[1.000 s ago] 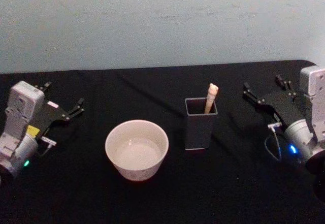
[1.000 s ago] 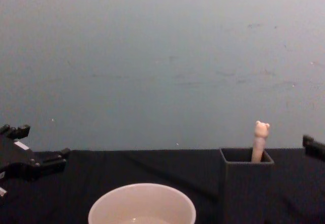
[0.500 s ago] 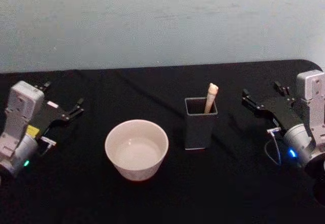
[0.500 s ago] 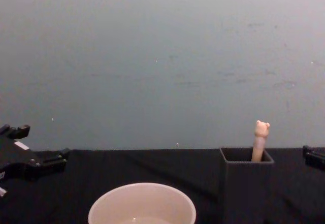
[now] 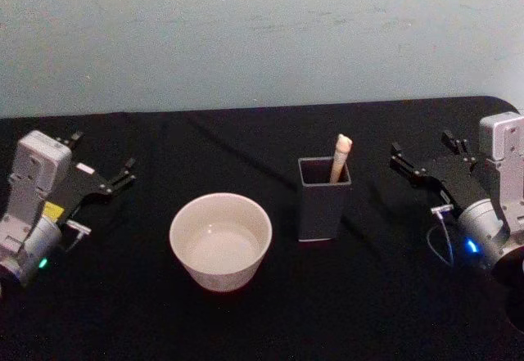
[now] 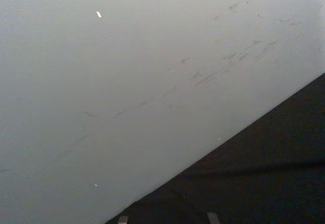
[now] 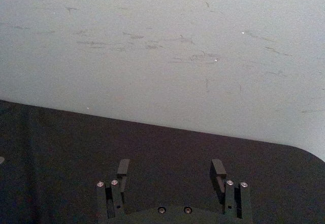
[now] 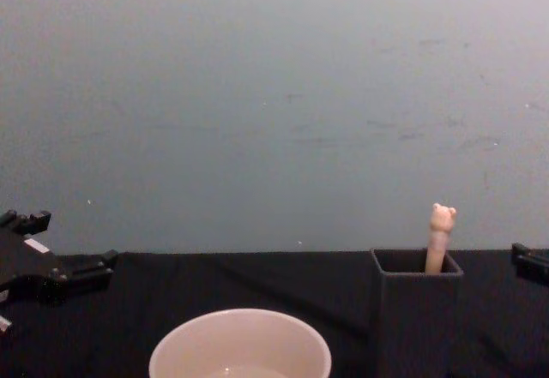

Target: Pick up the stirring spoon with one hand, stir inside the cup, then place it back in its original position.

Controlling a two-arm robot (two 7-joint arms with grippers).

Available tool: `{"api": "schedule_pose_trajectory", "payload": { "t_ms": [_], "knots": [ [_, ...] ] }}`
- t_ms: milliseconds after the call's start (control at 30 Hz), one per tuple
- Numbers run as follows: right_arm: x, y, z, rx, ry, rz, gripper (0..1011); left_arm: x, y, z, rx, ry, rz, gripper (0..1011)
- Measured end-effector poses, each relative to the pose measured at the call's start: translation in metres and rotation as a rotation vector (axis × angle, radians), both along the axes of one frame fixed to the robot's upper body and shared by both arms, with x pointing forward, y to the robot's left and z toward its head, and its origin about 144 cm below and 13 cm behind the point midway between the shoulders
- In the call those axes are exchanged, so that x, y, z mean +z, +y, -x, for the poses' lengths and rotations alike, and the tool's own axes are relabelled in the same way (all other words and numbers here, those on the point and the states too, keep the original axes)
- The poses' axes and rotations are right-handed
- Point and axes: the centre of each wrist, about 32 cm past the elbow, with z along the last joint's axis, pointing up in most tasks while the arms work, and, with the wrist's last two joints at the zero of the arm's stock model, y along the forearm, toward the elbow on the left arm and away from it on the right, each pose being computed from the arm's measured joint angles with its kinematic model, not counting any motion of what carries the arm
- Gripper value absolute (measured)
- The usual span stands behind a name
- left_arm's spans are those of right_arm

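Beige stirring spoon (image 5: pixel 340 157) upright in dark holder (image 5: pixel 323 200), well left of right gripper (image 5: pixel 421 160), fingers spread.

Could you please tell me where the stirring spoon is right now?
The spoon stands in the dark square holder right of centre on the table, its bear-head handle poking out; the cup sits just to the holder's left.

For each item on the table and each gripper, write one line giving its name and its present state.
stirring spoon: upright in the holder, bear head above the rim.
holder: standing upright, beside the cup.
cup: upright, nothing inside it.
left gripper: open, at the table's left, holding nothing.
right gripper: open, at the table's right, holding nothing.
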Motion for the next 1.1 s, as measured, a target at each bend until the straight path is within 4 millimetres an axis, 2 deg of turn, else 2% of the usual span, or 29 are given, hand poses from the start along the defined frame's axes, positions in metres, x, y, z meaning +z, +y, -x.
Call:
{"api": "schedule_pose_trajectory", "payload": {
  "t_ms": [1100],
  "knots": [
    [0.0004, 0.0001, 0.0000, 0.000, -0.002, -0.002, 1000, 0.0000, 0.0000, 0.0000, 0.000, 0.000, 0.000, 1001]
  ]
}}
